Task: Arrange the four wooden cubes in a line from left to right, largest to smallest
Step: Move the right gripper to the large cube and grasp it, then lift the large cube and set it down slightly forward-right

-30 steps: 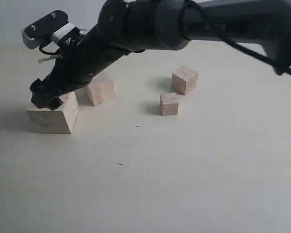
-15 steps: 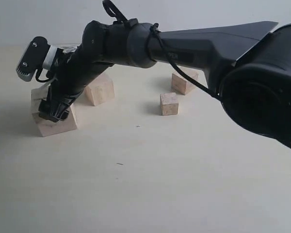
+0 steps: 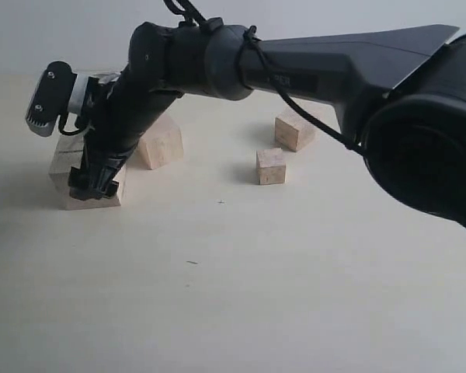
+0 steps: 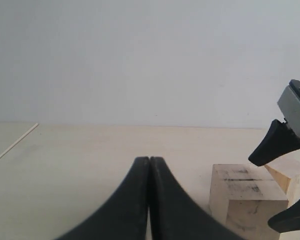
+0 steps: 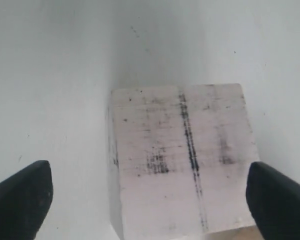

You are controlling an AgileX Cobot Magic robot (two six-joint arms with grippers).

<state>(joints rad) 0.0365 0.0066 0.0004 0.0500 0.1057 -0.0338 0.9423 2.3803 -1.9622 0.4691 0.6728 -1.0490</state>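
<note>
The largest wooden cube, streaked dark on top, stands at the far left of the table. My right arm reaches across the table to it. My right gripper is open over that cube, with one finger on each side and a clear gap at one side. The second cube sits just behind and to the right. The third cube and the smallest cube lie near the middle. My left gripper is shut on nothing, high over the table beside the largest cube.
The pale tabletop stretches wide in front of the cubes. A plain wall rises behind the table. The right arm's thick black links span the upper scene above the two smaller cubes.
The right arm has swung round and its gripper has come down around the largest cube. That cube has turned and shifted a little on the table.
</note>
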